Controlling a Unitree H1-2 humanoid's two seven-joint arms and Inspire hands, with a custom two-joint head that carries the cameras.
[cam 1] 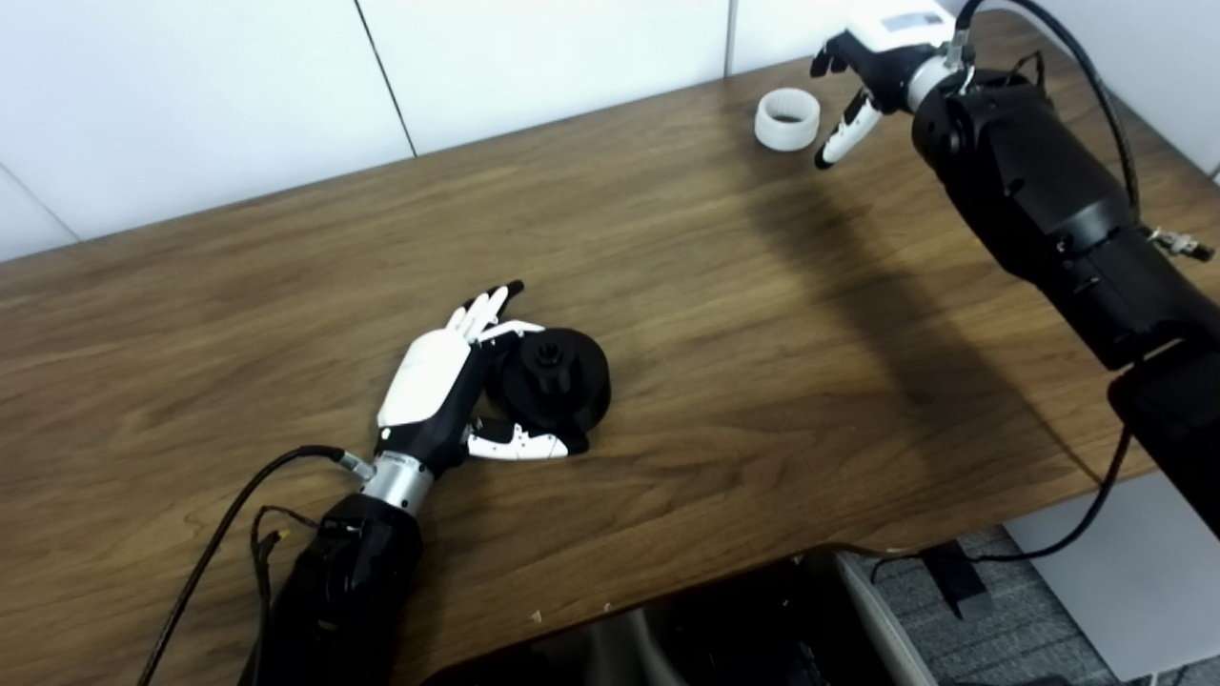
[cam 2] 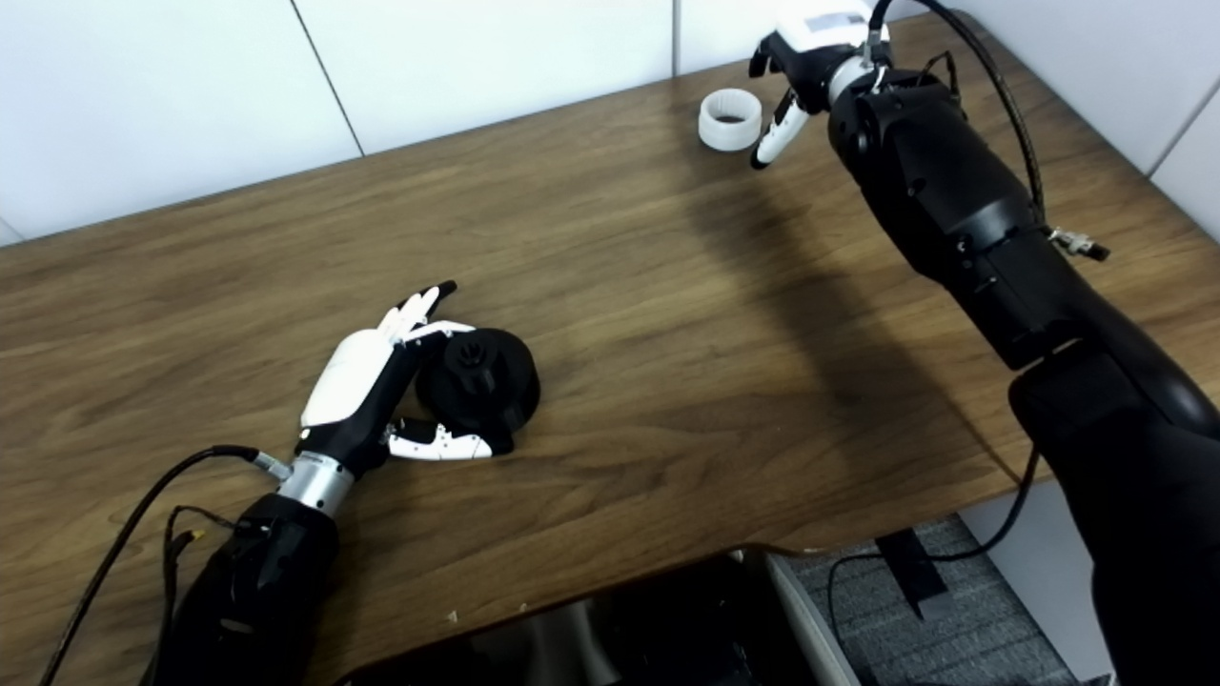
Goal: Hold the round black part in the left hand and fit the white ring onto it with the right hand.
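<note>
In the lower left of the frame the left hand (cam 1: 438,391) lies on its side on the brown table (cam 1: 286,286). Its fingers are spread apart and its thumb reaches under the round black part (cam 1: 556,376), and the hand already holds the part between thumb and index finger. The black part sits on the table, touching the palm, with a small knob in its middle. It looks hard and a bit heavy, so I think the hand should wrap around its outer rim.

Far away, in the upper right of the frame, the white ring (cam 1: 787,118) stands on the table near the wall. The right hand (cam 1: 863,81) is just beside it, fingers apart, holding nothing. The ring looks light, stiff and smooth, maybe slippery. Pinching its sides seems best.
</note>
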